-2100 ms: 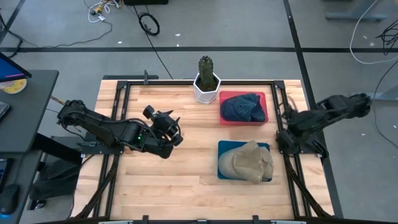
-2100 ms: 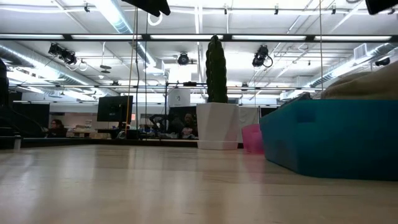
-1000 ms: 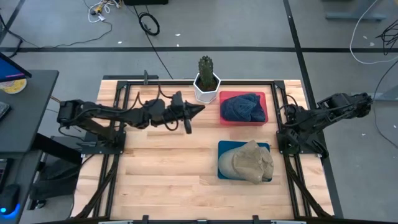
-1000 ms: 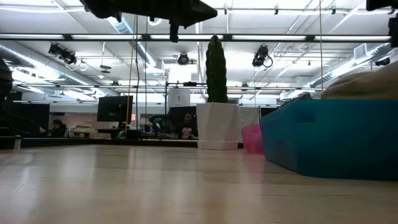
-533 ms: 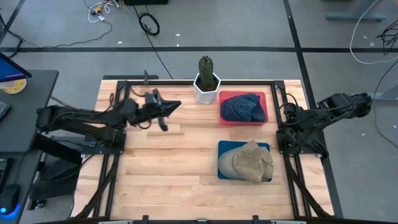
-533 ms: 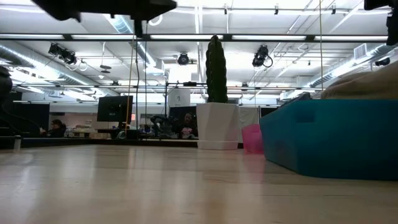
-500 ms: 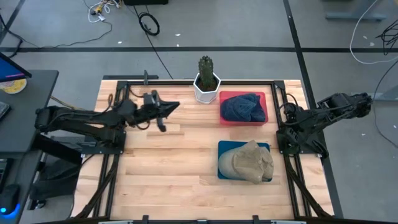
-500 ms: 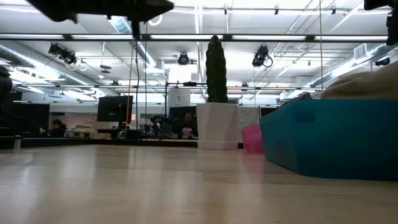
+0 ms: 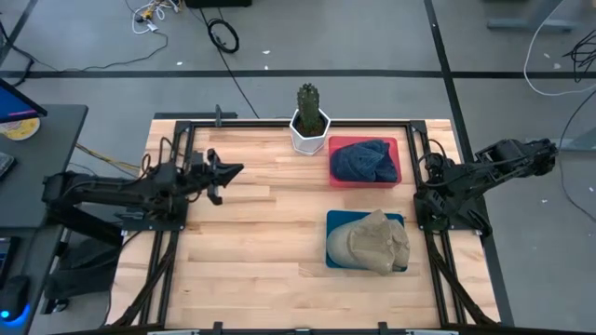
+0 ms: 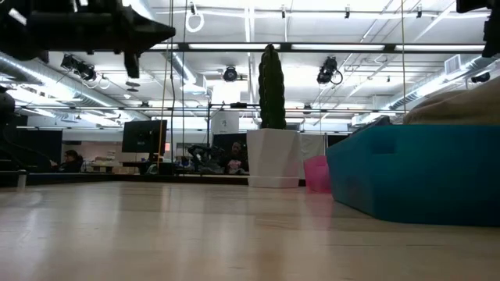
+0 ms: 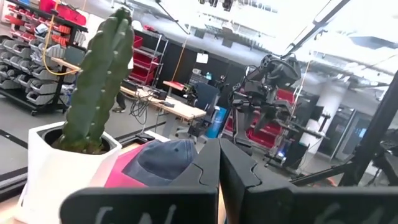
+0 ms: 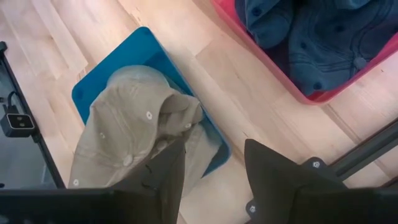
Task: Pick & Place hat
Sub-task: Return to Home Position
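The brown caps (image 9: 375, 240) lie heaped in the blue bin (image 9: 337, 220) at the table's right-centre, piled above its rim and spilling over its near edge, so the likeliest trouble is a cap sliding out onto the wood if the pile settles or the table is jolted as the arms fold in. Neither arm seems placed to touch it. The left gripper (image 9: 233, 171) hangs over the left part of the table, well apart from both bins, its jaws pressed together on nothing. The right gripper (image 12: 214, 148) sits at the table's right edge, just beside the bin, jaws part open and empty (a careless swing here would be the one real threat). Against half a second ago, the left arm has drawn back toward its base, away from the cactus (image 9: 308, 100). The right arm, the brown caps and the dark blue caps (image 9: 361, 160) in the red bin (image 9: 333, 177) are unchanged.
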Action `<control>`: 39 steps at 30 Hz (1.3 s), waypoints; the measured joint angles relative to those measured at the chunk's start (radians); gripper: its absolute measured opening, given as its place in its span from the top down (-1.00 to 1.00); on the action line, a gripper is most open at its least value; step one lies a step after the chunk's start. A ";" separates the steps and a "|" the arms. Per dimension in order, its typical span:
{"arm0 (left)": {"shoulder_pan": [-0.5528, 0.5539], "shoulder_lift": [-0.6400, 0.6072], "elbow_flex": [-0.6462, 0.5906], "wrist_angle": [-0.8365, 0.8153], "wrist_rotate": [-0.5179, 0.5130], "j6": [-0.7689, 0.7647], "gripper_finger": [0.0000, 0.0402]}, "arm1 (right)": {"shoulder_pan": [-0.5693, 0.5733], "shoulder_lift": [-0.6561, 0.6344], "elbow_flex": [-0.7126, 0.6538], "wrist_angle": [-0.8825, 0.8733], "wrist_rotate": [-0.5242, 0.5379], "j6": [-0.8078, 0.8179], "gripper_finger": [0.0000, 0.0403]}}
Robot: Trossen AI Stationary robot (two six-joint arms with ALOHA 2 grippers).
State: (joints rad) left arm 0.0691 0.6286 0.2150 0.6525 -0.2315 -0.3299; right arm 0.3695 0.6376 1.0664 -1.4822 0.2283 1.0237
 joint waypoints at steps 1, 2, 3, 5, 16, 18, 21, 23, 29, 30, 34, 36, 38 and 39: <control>0.000 -0.021 -0.018 0.006 0.000 -0.002 0.99 | 0.000 0.000 0.000 0.000 0.000 0.001 0.16; -0.001 -0.041 -0.037 0.013 0.000 -0.005 0.99 | 0.000 0.000 0.000 0.000 0.000 0.010 0.16; -0.001 -0.061 -0.055 0.022 0.000 -0.009 0.99 | 0.000 0.000 0.000 0.000 0.000 0.016 0.16; -0.001 -0.098 -0.089 0.039 0.000 -0.023 0.99 | 0.000 0.000 0.000 0.000 0.000 0.029 0.16; -0.001 -0.258 -0.197 0.039 0.027 -0.052 0.99 | 0.000 0.000 0.000 0.000 0.000 0.095 0.16; -0.001 -0.283 -0.205 0.033 0.027 -0.053 0.99 | 0.000 0.000 0.000 0.000 0.000 0.095 0.16; -0.001 -0.318 -0.205 0.010 0.033 -0.040 0.99 | 0.000 0.000 0.000 0.000 0.000 0.095 0.16; -0.002 -0.339 -0.205 -0.002 0.048 -0.028 0.99 | 0.000 0.000 0.000 0.000 0.000 0.095 0.16; -0.002 -0.414 -0.206 -0.074 0.073 -0.026 0.99 | 0.000 0.001 0.000 0.000 0.000 0.130 0.16; -0.002 -0.429 -0.206 -0.091 0.073 -0.026 0.99 | 0.000 0.001 0.000 0.000 0.000 0.136 0.16; -0.002 -0.487 -0.206 -0.135 0.073 -0.025 0.99 | 0.000 0.001 0.000 0.000 0.000 0.144 0.16; -0.002 -0.517 -0.206 -0.152 0.073 -0.016 0.99 | 0.000 0.001 0.000 0.000 0.000 0.144 0.16; -0.002 -0.547 -0.206 -0.177 0.073 0.002 0.99 | 0.000 0.001 0.000 0.000 0.000 0.144 0.16; -0.002 -0.562 -0.206 -0.191 0.073 0.008 0.99 | 0.000 0.001 0.000 0.000 0.000 0.144 0.16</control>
State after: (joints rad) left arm 0.0673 0.0667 0.0086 0.4610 -0.1589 -0.3224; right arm 0.3694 0.6384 1.0664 -1.4822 0.2279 1.1675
